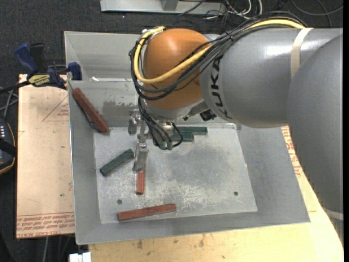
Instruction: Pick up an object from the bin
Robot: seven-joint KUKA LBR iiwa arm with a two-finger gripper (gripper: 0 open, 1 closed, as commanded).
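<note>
Here, grey bin (pixel 84 201), tool (pixel 141 160) by small red stick (pixel 140 183) (green bar (pixel 116 162) beside)

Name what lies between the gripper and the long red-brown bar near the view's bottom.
In the camera view, a short red-brown stick lies between the gripper and the long red-brown bar.

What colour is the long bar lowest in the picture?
The bar is reddish brown, in the camera view.
</note>
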